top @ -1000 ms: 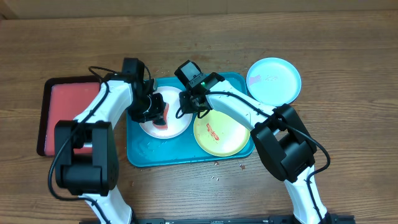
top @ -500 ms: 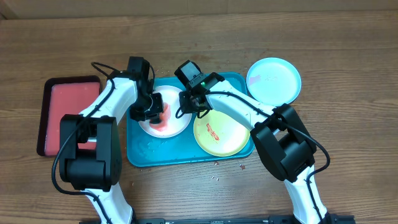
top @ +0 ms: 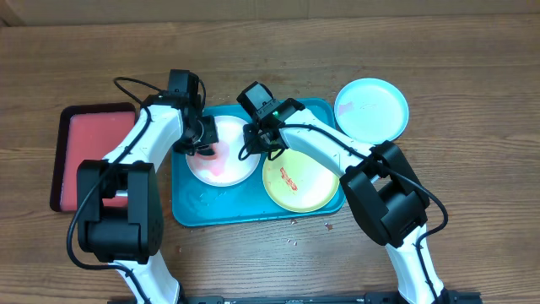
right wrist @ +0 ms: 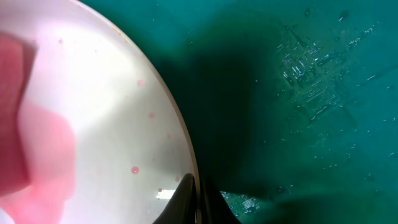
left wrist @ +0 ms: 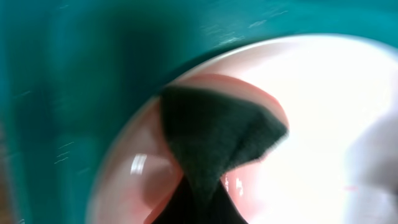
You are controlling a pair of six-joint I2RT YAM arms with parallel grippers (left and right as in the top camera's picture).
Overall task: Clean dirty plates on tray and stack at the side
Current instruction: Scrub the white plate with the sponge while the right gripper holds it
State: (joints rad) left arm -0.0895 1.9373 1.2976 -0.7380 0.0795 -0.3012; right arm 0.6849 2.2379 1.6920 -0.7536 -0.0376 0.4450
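The white plate (top: 228, 160) lies in the left half of the teal tray (top: 190, 207) with a pink smear on it. My left gripper (top: 205, 139) is shut on a sponge with a dark green scouring face (left wrist: 211, 130), pressed on the plate's back-left part (left wrist: 323, 124). My right gripper (top: 254, 142) is shut on the white plate's right rim (right wrist: 186, 155), with its fingertips (right wrist: 198, 199) pinching the edge. The yellow-green plate (top: 299, 179) with an orange smear lies in the tray's right half. The light blue plate (top: 371, 110) lies on the table, right of the tray.
A smaller dark-rimmed red tray (top: 84, 156) lies at the left of the table. Small crumbs (top: 295, 241) lie on the wood in front of the teal tray. The tray floor (right wrist: 298, 93) is wet.
My left gripper has slid the sponge from the middle of the white plate towards its back-left edge. The right gripper has stayed on the rim.
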